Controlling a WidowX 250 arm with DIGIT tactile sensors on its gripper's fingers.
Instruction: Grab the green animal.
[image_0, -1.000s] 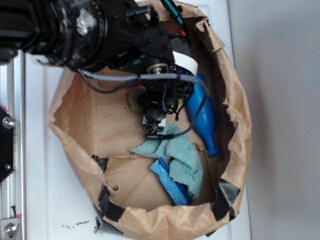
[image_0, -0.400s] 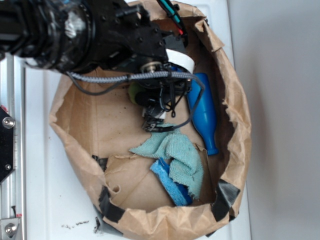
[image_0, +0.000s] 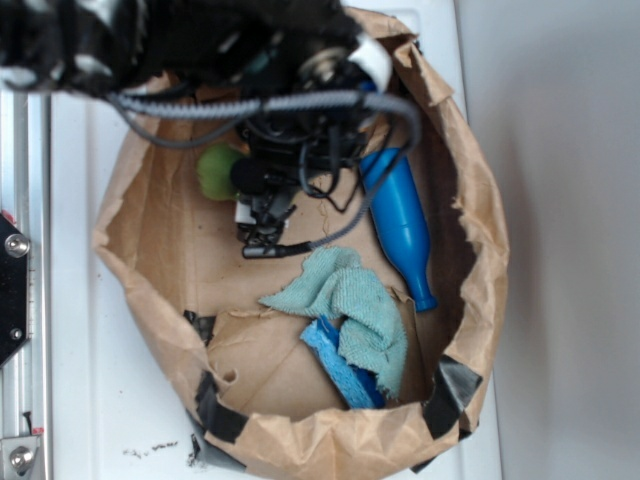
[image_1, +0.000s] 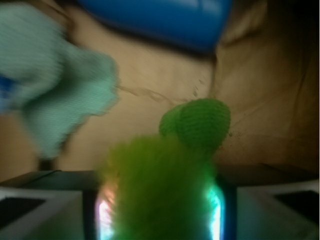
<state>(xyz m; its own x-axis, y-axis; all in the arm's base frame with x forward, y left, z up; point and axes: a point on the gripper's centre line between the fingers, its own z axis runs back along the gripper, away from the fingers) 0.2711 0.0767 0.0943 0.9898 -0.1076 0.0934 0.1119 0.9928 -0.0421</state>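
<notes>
The paper bag (image_0: 470, 200) lies open on the table (image_0: 80, 400); inside it, the bottle (image_0: 400, 225) lies along the right wall; the cloth (image_0: 350, 300) lies near the bag's middle, left of the bottle's neck, partly over the sponge (image_0: 340, 365); the green animal (image_0: 215, 172) sits at the upper left, between the fingers of the tool (image_0: 258, 222); the cloth is well apart from it.
</notes>
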